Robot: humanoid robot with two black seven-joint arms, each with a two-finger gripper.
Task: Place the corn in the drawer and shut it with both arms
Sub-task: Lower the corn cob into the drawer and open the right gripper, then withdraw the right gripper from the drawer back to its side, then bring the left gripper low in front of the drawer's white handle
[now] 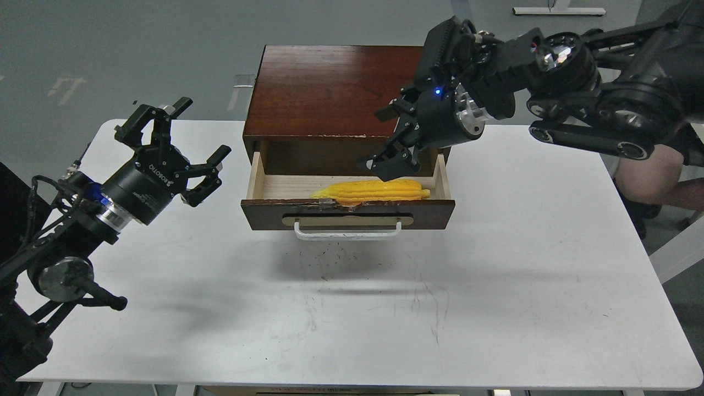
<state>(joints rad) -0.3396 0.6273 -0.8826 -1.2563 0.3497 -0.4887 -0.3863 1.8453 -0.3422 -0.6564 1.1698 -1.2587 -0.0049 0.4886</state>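
The yellow corn (371,191) lies lengthwise inside the open drawer (347,213), against its front wall. The drawer sticks out of the dark red-brown cabinet (335,91) and has a white bar handle (347,232). My right gripper (385,137) is open and empty, just above the drawer's right half and the corn, apart from it. My left gripper (184,140) is open and empty, above the table to the left of the drawer.
The white table (352,308) spreads in front of the cabinet, with faint scuff marks near its middle. A person's leg (654,176) shows past the table's right edge. Grey floor lies behind.
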